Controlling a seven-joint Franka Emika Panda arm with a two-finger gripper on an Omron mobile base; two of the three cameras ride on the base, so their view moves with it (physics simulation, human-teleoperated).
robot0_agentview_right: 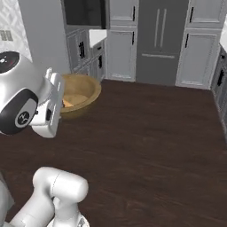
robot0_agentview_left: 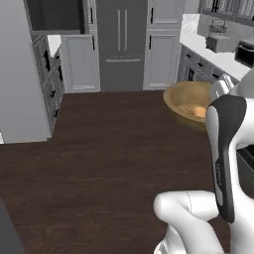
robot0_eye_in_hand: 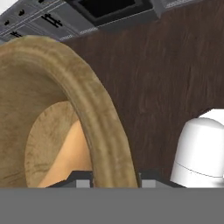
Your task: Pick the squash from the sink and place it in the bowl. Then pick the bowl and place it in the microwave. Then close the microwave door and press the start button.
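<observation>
The wooden bowl [robot0_agentview_left: 186, 96] [robot0_agentview_right: 84, 91] hangs above the dark floor, tilted, held at its rim. My gripper [robot0_eye_in_hand: 114, 180] is shut on that rim [robot0_eye_in_hand: 100, 127], one fingertip inside the bowl and one outside. The orange-tan squash [robot0_agentview_left: 197, 111] [robot0_agentview_right: 66, 103] [robot0_eye_in_hand: 72, 155] lies in the bowl against its low side. A dark open box, the microwave [robot0_agentview_left: 54, 15] [robot0_agentview_right: 84, 12], sits high among the grey cabinets, well ahead of the bowl. I cannot make out the microwave door. The sink is out of view.
Dark wooden floor [robot0_agentview_left: 109, 149] stretches ahead. Grey panelled cabinets and a tall grey double-door unit [robot0_agentview_left: 121, 44] line the far wall. A tall grey panel [robot0_agentview_left: 20, 74] stands at the left. A white counter with small appliances [robot0_agentview_left: 223, 44] runs along the right.
</observation>
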